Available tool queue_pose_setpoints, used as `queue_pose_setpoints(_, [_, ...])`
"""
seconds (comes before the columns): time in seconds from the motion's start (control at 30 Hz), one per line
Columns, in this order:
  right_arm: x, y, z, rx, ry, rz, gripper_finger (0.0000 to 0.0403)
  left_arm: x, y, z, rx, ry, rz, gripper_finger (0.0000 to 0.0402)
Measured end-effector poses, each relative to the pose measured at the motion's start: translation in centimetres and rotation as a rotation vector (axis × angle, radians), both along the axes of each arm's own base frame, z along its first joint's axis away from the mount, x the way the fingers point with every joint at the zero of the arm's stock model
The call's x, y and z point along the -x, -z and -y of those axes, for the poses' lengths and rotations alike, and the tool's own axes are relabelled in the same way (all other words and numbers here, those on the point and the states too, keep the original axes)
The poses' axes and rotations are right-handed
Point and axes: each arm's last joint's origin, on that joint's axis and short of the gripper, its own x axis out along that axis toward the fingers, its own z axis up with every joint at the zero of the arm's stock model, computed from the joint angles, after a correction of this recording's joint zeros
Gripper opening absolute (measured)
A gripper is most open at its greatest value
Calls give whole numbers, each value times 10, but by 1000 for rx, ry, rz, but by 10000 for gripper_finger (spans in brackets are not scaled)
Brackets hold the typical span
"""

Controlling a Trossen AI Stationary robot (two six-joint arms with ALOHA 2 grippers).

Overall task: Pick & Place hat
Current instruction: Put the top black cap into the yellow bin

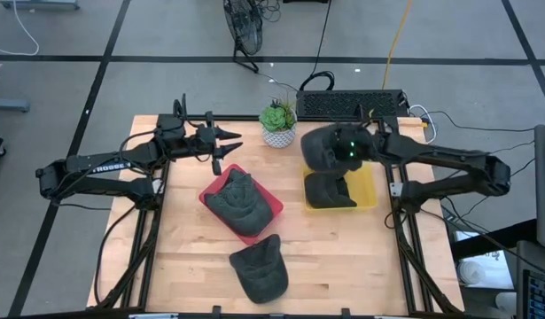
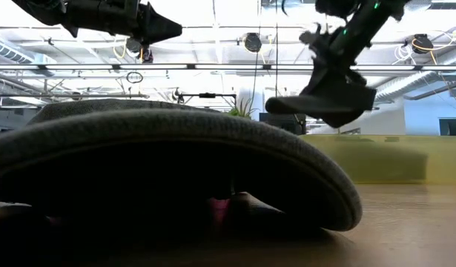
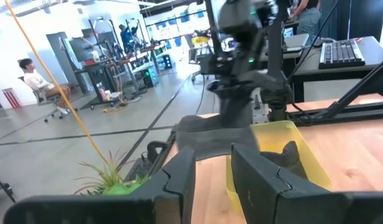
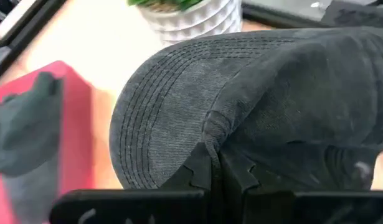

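Note:
My right gripper (image 1: pixel 343 151) is shut on a dark grey cap (image 1: pixel 318 146) and hangs it above the yellow tray (image 1: pixel 368 182), where a second dark cap (image 1: pixel 330 190) lies. The low view shows the held cap (image 2: pixel 324 100) in the air. A third cap (image 1: pixel 241 202) rests in the red tray (image 1: pixel 210 188). A fourth cap (image 1: pixel 259 268) lies on the table near the near edge, and it fills the foreground of the low view (image 2: pixel 176 141). My left gripper (image 1: pixel 229 146) is open and hovers above the table, beyond the red tray's far-left corner. My right gripper (image 4: pixel 216 165) pinches the held cap between its two fingers, on a pucker of cloth (image 4: pixel 215 127) where the stitched brim (image 4: pixel 151 130) meets the crown. The cap is lifted clear of the tray, its brim pointing toward the table's left.
A small potted plant (image 1: pixel 278 124) stands at the far edge between the arms. A black box with a mesh top stands beyond the far edge. Bare wood (image 1: pixel 361 257) lies to the right of the near cap.

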Motion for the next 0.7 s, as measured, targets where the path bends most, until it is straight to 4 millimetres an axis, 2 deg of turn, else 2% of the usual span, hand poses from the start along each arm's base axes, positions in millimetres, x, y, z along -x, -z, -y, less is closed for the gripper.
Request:
queue_pose_setpoints(0.2, [-13, -9, -39, -80, -32, 23, 1, 0, -1, 0, 19, 0, 18, 108])
queue_pose_setpoints(0.37, [-19, 3, -61, -158, 5, -30, 1, 0, -2, 0, 26, 0, 24, 108])
queue_pose_setpoints(0.5, [-19, 10, -69, -170, 51, -77, 0, 0, -2, 0, 26, 0, 25, 108])
queue_pose_setpoints(0.7, [-14, 15, -69, -161, 137, -110, 1, 0, -3, 0, 23, 2, 32, 108])
